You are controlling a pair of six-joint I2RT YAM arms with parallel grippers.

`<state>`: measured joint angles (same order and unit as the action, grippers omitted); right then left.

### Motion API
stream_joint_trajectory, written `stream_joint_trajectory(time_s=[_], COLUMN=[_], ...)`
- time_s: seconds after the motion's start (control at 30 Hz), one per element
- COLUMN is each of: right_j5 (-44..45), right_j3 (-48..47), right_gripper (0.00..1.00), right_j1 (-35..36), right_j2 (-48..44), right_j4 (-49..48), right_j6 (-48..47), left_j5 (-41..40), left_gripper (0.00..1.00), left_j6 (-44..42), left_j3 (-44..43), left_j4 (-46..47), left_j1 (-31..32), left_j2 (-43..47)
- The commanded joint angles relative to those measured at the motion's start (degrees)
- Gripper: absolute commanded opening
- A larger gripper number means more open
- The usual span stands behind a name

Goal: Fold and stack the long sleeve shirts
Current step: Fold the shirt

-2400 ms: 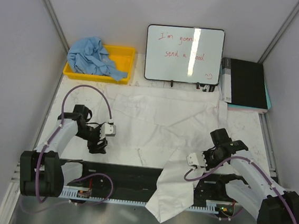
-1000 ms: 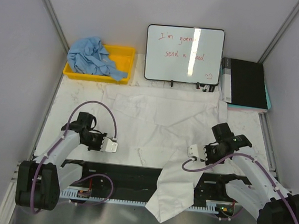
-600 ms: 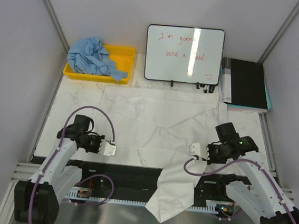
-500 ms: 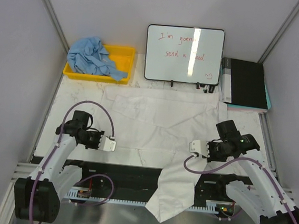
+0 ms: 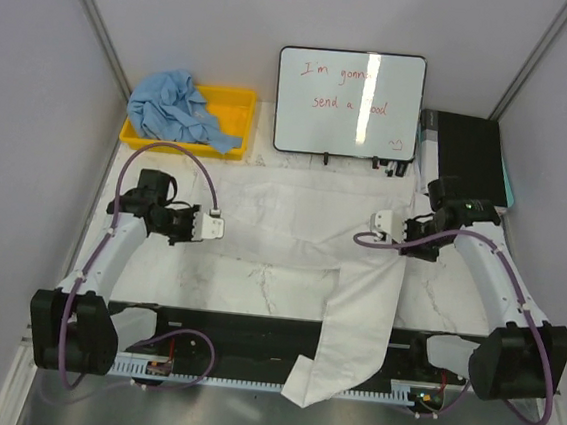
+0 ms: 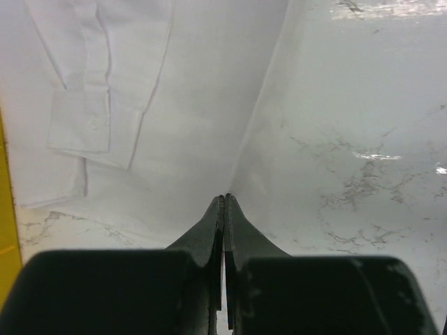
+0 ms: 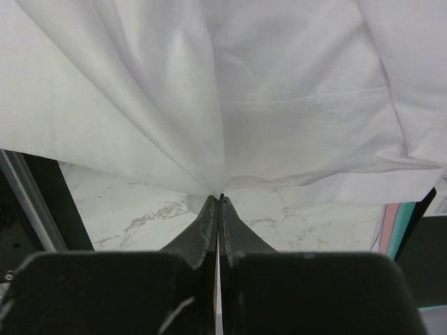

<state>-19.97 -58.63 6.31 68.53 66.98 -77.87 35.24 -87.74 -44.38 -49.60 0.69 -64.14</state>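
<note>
the white shirt (image 5: 294,209) lies spread and wrinkled across the middle of the marble table (image 5: 157,271), its far edge close to the foot of the whiteboard (image 5: 349,103). on its right side a long flap of the cloth is gathered up at the right gripper (image 5: 375,231) and falls toward the near edge. there it hangs over the black rail (image 5: 242,334) between the arm bases. in the left wrist view a sleeve cuff (image 6: 80,129) lies flat on the shirt's body, up and to the left. the light blue shirt (image 5: 173,106) is bunched in the yellow bin (image 5: 235,107) at the far left corner, part of it spilling over the bin's near wall. it is only a little apart from the white one.

the right gripper has its fingers pressed together on a pinch of white cloth, and in its own wrist view the fabric fans out in folds from the fingertips (image 7: 208,213). the left gripper (image 5: 219,228) sits at the shirt's lower left edge, jaws closed with no gap. a crease of the cloth runs straight into its fingertips (image 6: 213,220), so it seems to be nipping the hem, though the pinch itself is hard to make out.

the whiteboard stands upright with red handwriting on it. a black folder (image 5: 464,160) lies at the far right, on top of something teal.
</note>
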Motion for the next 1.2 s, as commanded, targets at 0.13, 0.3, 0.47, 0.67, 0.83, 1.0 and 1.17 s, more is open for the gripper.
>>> stream_joint_trajectory(time_s=[0.13,0.3,0.47,0.67,0.83,1.0,1.17], right_j5=[-2.62,-2.1,-0.95,0.01,0.37,1.25,0.72], right_j3=[-11.85,-18.35,-22.23,-23.63,-23.63,-23.28,-24.34], right_gripper=[0.0,0.0,0.0,0.0,0.0,0.0,0.0], right_j1=[-2.17,-2.09,-2.09,-2.0,-2.0,-2.7,-3.49], right_j2=[11.26,19.6,24.98,29.37,30.96,31.66,32.19], right_j4=[-2.2,-5.02,-6.94,-9.67,-12.04,-13.28,-13.72], right_j6=[-2.29,-1.33,-1.32,-1.15,-0.27,-0.36,-0.18], left_j5=[2.2,1.32,-0.26,-3.07,-4.22,-4.31,-5.36], left_gripper=[0.02,0.02,0.02,0.02,0.02,0.02,0.02], left_j6=[8.81,11.54,12.95,14.62,14.53,15.06,15.5], left_j3=[-8.53,-11.42,-12.31,-13.97,-14.94,-15.82,-17.84], left_j4=[11.01,15.85,20.85,25.42,27.37,29.03,29.48], left_j1=[-0.34,-0.34,-0.42,-0.34,-0.42,-0.25,0.45], left_j2=[-9.5,-14.25,-18.21,-22.34,-25.24,-26.65,-29.55])
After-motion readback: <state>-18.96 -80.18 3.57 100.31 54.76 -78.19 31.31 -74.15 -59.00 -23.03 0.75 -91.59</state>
